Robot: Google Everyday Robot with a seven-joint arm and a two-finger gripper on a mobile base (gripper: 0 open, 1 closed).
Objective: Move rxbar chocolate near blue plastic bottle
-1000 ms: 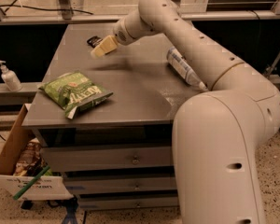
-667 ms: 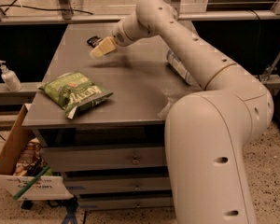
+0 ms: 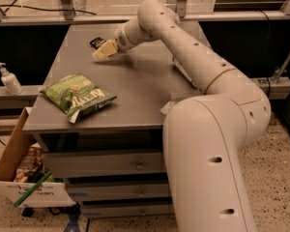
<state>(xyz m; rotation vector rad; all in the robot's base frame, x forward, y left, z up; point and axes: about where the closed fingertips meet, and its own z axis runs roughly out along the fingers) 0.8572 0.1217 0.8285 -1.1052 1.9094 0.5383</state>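
Grey desk (image 3: pixel 135 95) with drawers below carries a green chip bag (image 3: pixel 77 96) at its front left. At the far left, the hand (image 3: pixel 105 50) sits low against the rxbar chocolate (image 3: pixel 96 42); whether it grips the bar I cannot tell. The blue plastic bottle (image 3: pixel 178 67) lies to the right, mostly hidden behind the arm. This looks like the pickup step. Next it needs a sure grasp, then a carry rightward to the bottle.

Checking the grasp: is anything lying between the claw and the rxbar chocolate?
Nothing visible does. The claw is at the far left part of the table, right beside the rxbar chocolate, with no object between them. The green chip bag lies nearer the front edge, off that line.
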